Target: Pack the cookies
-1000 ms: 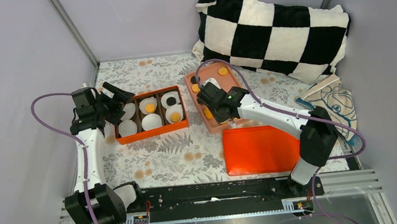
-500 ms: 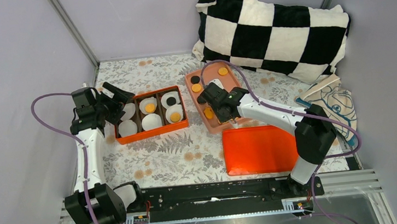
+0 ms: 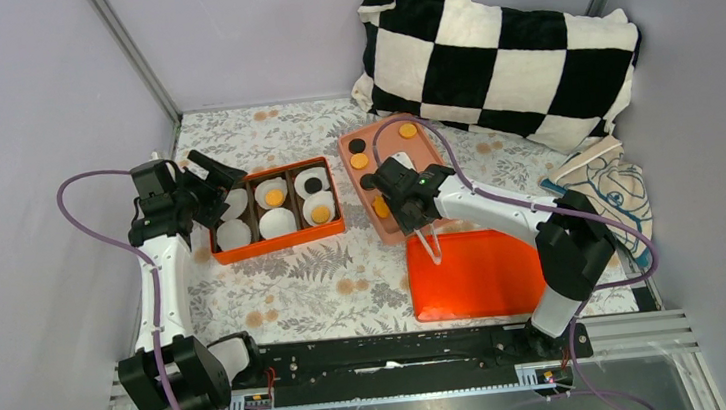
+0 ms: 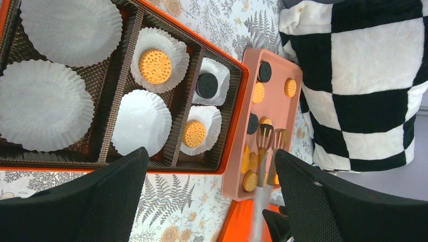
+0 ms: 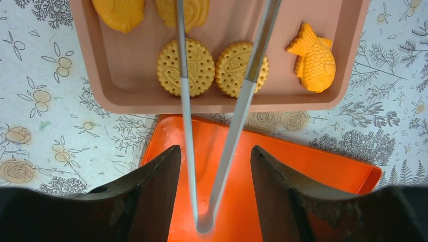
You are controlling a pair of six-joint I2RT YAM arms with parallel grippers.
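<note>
Golden and black cookies [image 3: 360, 161] lie in a pink tray [image 3: 345, 142]; the right wrist view shows two round ones [image 5: 185, 67] and a fish-shaped one [image 5: 313, 58]. The orange box [image 3: 277, 241] of white liners holds two golden cookies [image 4: 155, 66] and a black one [image 4: 207, 84]. Metal tongs [image 3: 430, 247] lie with their tips in the tray and their hinge end [image 5: 204, 224] over the orange lid. My right gripper [image 5: 214, 151] straddles the tongs, open, with gaps on both sides. My left gripper [image 4: 210, 154] is open and empty above the box's left end [image 3: 220, 173].
An orange lid [image 3: 476, 274] lies flat in front of the tray. A black-and-white checked pillow [image 3: 500, 51] fills the back right. A printed cloth bag [image 3: 603, 187] lies at the right edge. Grey walls close in both sides.
My right gripper has drawn back from over the tray toward the lid, and the tongs now show below it. The left arm has not moved.
</note>
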